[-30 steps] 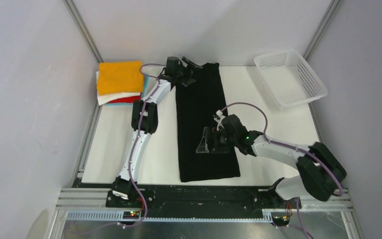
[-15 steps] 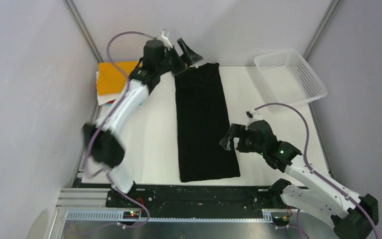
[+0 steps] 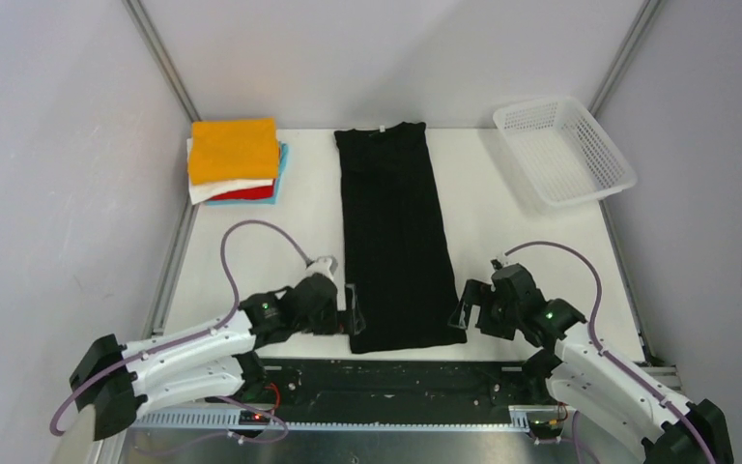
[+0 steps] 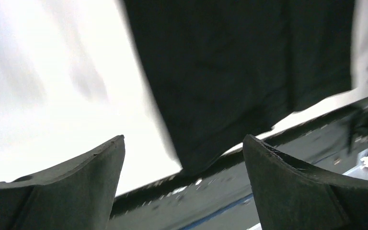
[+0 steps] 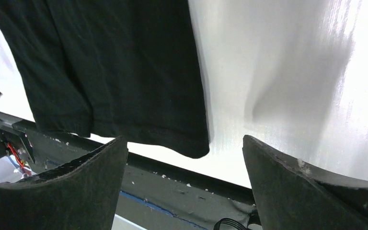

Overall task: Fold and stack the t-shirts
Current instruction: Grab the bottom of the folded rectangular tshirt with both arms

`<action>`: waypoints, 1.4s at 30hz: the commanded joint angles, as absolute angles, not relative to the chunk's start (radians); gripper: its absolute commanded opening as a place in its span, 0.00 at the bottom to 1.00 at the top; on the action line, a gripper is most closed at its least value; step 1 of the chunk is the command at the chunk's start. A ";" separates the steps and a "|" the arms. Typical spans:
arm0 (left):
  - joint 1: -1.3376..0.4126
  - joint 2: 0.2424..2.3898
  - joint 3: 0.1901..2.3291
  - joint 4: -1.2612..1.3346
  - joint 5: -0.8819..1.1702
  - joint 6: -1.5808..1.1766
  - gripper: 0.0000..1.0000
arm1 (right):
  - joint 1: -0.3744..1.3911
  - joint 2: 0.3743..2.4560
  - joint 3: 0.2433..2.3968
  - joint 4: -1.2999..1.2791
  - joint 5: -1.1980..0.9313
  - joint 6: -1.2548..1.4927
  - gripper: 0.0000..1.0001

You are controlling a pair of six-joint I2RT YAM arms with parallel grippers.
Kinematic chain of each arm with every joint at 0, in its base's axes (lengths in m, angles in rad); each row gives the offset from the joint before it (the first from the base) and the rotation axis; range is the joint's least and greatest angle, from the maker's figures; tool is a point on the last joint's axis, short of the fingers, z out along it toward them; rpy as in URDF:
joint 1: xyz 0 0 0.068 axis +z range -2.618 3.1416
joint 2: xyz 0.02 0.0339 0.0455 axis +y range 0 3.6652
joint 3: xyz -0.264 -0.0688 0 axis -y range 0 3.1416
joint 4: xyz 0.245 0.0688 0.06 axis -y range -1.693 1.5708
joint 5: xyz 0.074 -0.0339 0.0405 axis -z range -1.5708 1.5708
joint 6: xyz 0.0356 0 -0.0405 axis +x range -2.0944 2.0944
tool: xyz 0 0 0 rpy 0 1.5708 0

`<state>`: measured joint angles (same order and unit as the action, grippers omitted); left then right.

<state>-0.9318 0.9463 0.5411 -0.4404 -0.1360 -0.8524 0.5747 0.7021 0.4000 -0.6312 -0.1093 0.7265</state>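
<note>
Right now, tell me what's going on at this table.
Shirt folding is under way. A plain black cloth t-shirt, already folded into a long strip, lies flat mid-table. The left gripper and right gripper sit open at its near corners, one each side, holding nothing. A stack of folded shirts, orange on top, sits far left; a white plastic mesh basket stands far right.

light: bright, even
glare: table (image 5: 292,72) blew out white ahead of right gripper (image 5: 183,139)
blur: left wrist view was smeared
</note>
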 commanded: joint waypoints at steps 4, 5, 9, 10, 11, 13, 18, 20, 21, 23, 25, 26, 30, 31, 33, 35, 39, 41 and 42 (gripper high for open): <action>-1.037 0.869 0.391 -0.457 -0.077 -1.151 0.79 | 0.554 0.727 0.343 -0.562 -0.162 0.759 0.79; -1.050 0.875 0.366 -0.447 -0.076 -1.185 0.77 | 0.554 0.733 0.339 -0.557 -0.159 0.764 0.77; -1.065 0.915 0.331 -0.370 -0.043 -1.217 0.59 | 0.552 0.755 0.316 -0.520 -0.162 0.770 0.63; -1.075 0.936 0.332 -0.362 -0.036 -1.219 0.56 | 0.551 0.765 0.315 -0.515 -0.162 0.770 0.61; -1.081 0.948 0.335 -0.349 -0.032 -1.221 0.55 | 0.552 0.771 0.312 -0.513 -0.159 0.768 0.61; -1.084 0.993 0.339 -0.335 -0.031 -1.218 0.51 | 0.551 0.786 0.305 -0.506 -0.146 0.769 0.59; -1.083 1.119 0.366 -0.310 -0.027 -1.203 0.28 | 0.552 0.809 0.290 -0.475 -0.160 0.778 0.46; -1.084 1.143 0.379 -0.309 -0.016 -1.196 0.11 | 0.552 0.807 0.289 -0.486 -0.175 0.784 0.41; -1.084 1.148 0.380 -0.309 -0.012 -1.198 0.06 | 0.553 0.805 0.288 -0.494 -0.180 0.785 0.39; -1.083 1.139 0.372 -0.310 -0.019 -1.204 0.00 | 0.557 0.792 0.285 -0.523 -0.187 0.783 0.21; -1.084 1.119 0.364 -0.310 -0.033 -1.206 0.00 | 0.565 0.775 0.273 -0.520 -0.208 0.786 0.03; -1.084 1.111 0.362 -0.309 -0.038 -1.202 0.00 | 0.568 0.766 0.268 -0.517 -0.217 0.791 0.00; -1.109 1.030 0.337 -0.309 -0.054 -1.199 0.00 | 0.611 0.723 0.245 -0.528 -0.243 0.829 0.00; -1.118 0.998 0.322 -0.309 -0.055 -1.203 0.00 | 0.632 0.700 0.243 -0.546 -0.239 0.836 0.00; -1.145 0.957 0.298 -0.310 -0.046 -1.218 0.00 | 0.664 0.658 0.243 -0.593 -0.239 0.861 0.00; -1.183 0.924 0.283 -0.310 -0.042 -1.238 0.00 | 0.706 0.601 0.242 -0.636 -0.244 0.889 0.00; -1.236 0.887 0.291 -0.308 -0.049 -1.245 0.00 | 0.784 0.508 0.244 -0.654 -0.242 0.944 0.00; -1.239 0.867 0.313 -0.309 -0.072 -1.220 0.00 | 0.799 0.511 0.250 -0.632 -0.228 0.958 0.00; -1.238 0.858 0.331 -0.310 -0.104 -1.199 0.00 | 0.800 0.519 0.262 -0.606 -0.219 0.955 0.00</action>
<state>-1.2243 0.8951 0.2821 -0.3027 -0.0418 -1.2232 0.7757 0.5186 0.2420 -0.6189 -0.2268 0.9073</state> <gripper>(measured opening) 0.017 0.015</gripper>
